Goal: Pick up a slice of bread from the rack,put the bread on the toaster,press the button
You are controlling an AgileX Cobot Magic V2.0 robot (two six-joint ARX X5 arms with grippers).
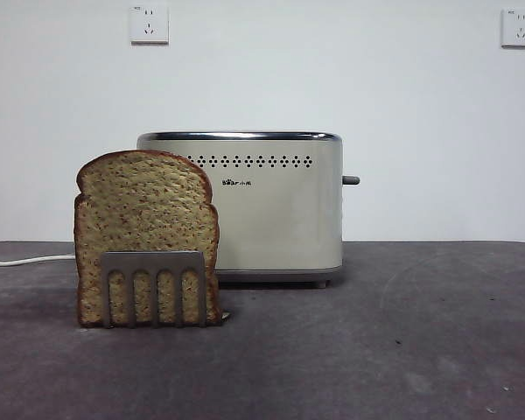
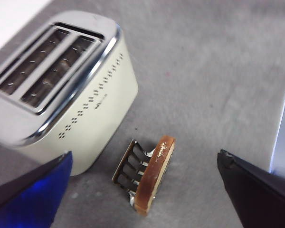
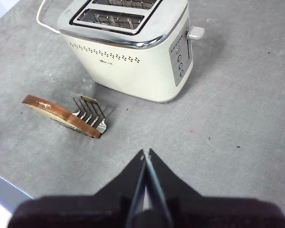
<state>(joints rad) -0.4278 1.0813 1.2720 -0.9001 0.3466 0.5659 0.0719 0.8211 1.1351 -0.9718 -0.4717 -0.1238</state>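
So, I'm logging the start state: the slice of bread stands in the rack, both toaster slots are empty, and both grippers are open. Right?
Not quite. The right wrist view shows the right gripper shut, jaws pressed together. The rest holds: the slice of bread stands in the rack, the toaster slots are empty, and the left gripper is open.

The slice of bread [image 1: 146,223] stands in the rack [image 1: 154,287]; the toaster [image 1: 271,206] stands behind, rightward.
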